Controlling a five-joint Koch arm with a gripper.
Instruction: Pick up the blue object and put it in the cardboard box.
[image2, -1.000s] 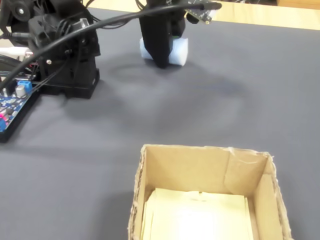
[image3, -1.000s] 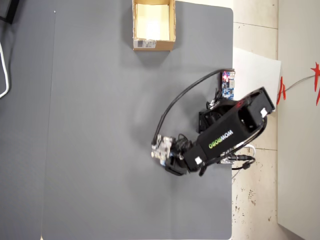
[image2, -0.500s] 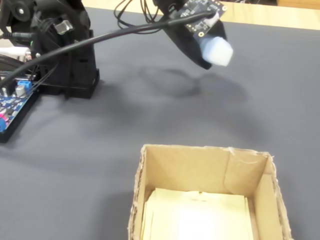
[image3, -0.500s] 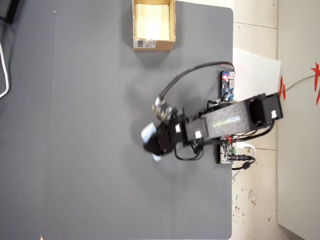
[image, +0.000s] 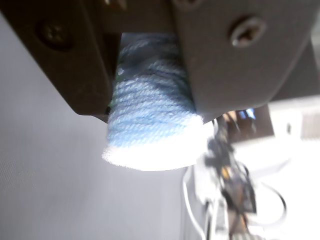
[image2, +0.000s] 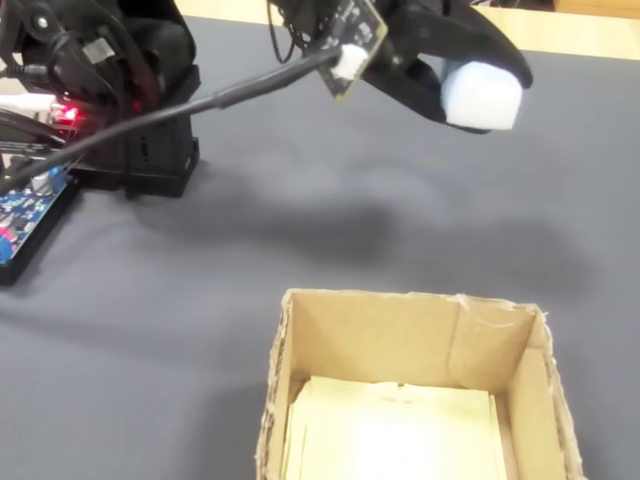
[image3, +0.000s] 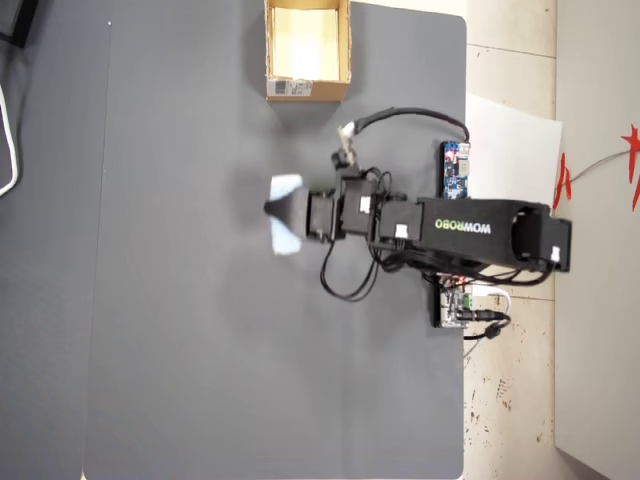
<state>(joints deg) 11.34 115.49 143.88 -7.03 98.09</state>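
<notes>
1. The gripper (image2: 478, 85) is closed around the blue object (image2: 482, 95), which is lifted off the table near the upper right of the fixed view. In the wrist view the two dark jaws press the block (image: 150, 120) from both sides, and its lower end sticks out below them.

2. In the overhead view the block (image3: 284, 213) appears at the tip of the arm, a little left of the frame centre, above the bare gray mat (image3: 180, 330).

3. The block seems light and soft. Its surface looks ribbed and slightly fuzzy in the wrist view, like wound yarn, so I judge it is not slippery and not fragile. It may compress a little under the jaws. The hold sits around its middle, which looks secure enough for carrying.

4. The cardboard box (image2: 540, 400) stands open at the bottom of the fixed view, with a pale yellowish inside. In the overhead view it (image3: 345, 60) is at the top of the frame, well apart from the gripper.

5. A blue circuit board (image2: 25, 215) lies at the left edge of the fixed view, beside the black arm base (image2: 140, 150).

6. I judge that the carrying step is under way, and the block is not yet over the box.
</notes>
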